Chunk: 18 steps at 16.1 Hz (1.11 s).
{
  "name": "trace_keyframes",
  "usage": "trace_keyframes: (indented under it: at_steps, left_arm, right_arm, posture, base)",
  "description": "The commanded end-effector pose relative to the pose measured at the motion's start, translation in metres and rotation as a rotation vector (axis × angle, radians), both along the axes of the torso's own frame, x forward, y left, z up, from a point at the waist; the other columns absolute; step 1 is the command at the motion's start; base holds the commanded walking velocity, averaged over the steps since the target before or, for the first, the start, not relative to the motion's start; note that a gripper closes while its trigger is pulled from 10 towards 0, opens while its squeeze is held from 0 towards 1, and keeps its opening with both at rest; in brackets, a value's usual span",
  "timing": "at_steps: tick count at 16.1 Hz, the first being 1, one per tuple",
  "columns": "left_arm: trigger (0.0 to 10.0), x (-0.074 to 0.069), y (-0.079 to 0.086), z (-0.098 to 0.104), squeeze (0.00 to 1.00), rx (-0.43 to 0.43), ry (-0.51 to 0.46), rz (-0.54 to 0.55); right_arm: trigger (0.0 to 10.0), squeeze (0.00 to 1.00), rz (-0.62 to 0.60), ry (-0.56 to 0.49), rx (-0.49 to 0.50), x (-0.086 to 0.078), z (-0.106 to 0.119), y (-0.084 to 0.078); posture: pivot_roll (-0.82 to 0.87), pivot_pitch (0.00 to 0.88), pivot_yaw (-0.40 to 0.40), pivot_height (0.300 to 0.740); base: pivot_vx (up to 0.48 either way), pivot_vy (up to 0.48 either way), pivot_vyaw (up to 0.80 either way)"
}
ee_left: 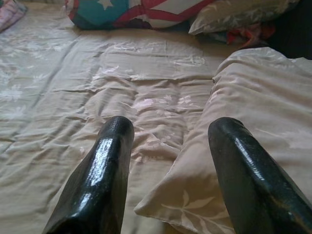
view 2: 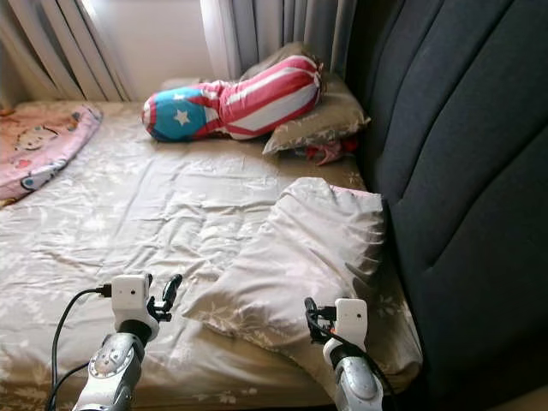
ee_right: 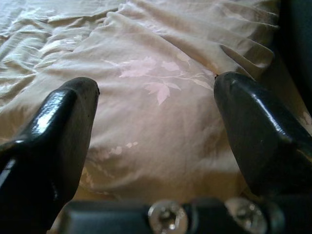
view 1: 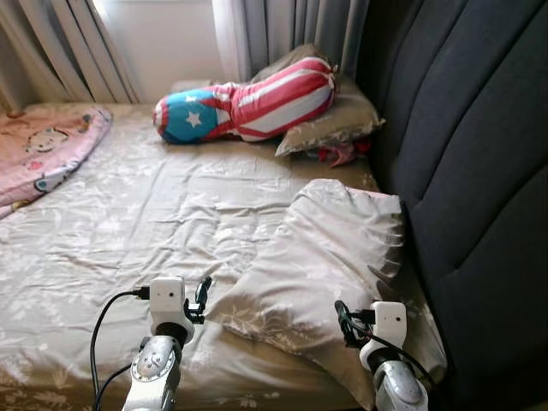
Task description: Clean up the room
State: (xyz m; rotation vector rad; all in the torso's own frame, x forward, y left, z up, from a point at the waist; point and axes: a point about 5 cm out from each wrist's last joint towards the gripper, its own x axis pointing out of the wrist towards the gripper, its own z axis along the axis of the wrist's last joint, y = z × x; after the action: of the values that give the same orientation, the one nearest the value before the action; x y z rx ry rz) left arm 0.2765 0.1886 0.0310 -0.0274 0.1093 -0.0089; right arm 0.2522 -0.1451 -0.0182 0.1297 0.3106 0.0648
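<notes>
Over the bed (view 1: 128, 231), both wrist views show spread left pincer (ee_left: 170, 129) and right pincer (ee_right: 156, 85) facing the beige pillow (view 1: 325, 257); its far edge is in view in the left one.

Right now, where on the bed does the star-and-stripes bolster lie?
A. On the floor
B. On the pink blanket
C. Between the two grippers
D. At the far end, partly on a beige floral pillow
D: the star-and-stripes bolster lies at the far end by the curtains, its striped end resting on the beige floral pillow.
</notes>
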Motion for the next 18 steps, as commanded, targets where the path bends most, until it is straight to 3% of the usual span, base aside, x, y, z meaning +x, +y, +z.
trace_keyframes:
  at_steps: [1, 17, 18]
  left_arm:
    - [10.0, -0.0011, -0.0008, -0.0027, 0.0, -0.005, 0.022, 0.001]
    - [10.0, -0.0013, 0.0009, -0.0082, 0.0, -0.005, 0.051, 0.003]
    - [10.0, -0.0009, 0.001, -0.0077, 0.0, -0.004, 0.048, 0.003]
  right_arm:
    - [10.0, 0.0, 0.005, -0.017, 0.001, 0.0035, 0.0033, 0.0024]
    - [10.0, 0.0, 0.02, 0.024, -0.01, 0.0063, 0.0014, 0.0068]
    - [10.0, 0.0, 0.021, 0.028, -0.009, 0.0056, 0.0004, 0.0068]
  posture:
    - [0.01, 0.0, -0.017, 0.681]
    - [0.01, 0.0, -0.012, 0.681]
    - [0.01, 0.0, -0.013, 0.666]
  base:
    - [0.0, 0.0, 0.0]
    - [0.0, 0.0, 0.0]
    - [0.0, 0.0, 0.0]
